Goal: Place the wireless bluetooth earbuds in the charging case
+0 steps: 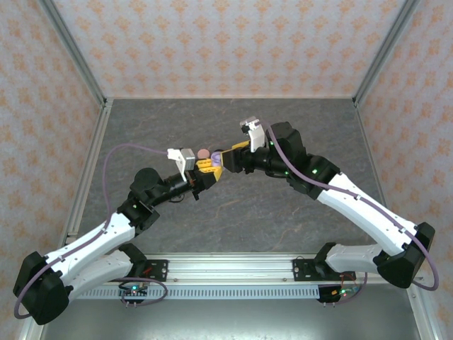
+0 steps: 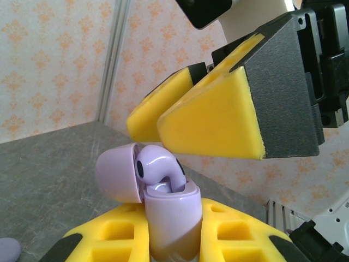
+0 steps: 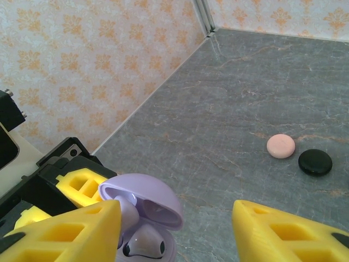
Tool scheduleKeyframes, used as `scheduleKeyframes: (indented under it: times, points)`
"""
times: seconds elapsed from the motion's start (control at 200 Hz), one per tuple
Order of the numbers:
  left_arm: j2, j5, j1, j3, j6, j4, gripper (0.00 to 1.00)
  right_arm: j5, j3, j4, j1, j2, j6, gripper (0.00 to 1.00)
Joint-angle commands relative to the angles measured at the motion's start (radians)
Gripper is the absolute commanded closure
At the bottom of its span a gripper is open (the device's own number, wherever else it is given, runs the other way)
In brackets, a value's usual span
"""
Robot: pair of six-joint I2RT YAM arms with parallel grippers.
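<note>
A purple earbud (image 2: 161, 168) sits stem-down in the open purple case (image 2: 173, 218) (lid tipped back), low in the left wrist view. The left gripper (image 1: 207, 165) clamps the case. The right gripper (image 3: 174, 229) is close to it, fingers spread wide and empty. A pink disc (image 3: 281, 146) and a black disc (image 3: 315, 162) lie on the table (image 3: 245, 82) near its middle.

Bright even light, soft shadows, sharp focus throughout.
</note>
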Motion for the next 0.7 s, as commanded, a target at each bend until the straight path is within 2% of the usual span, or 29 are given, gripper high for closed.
scheduleKeyframes:
  times: [0.0, 0.696]
  points:
    - [-0.023, 0.014, -0.007, 0.010, 0.033, 0.054, 1.00, 0.018, 0.003, -0.032, -0.005, -0.006, 0.004, 0.46]
    - [-0.012, 0.015, -0.007, 0.015, 0.036, 0.055, 1.00, 0.021, -0.002, -0.036, -0.006, -0.015, 0.004, 0.53]
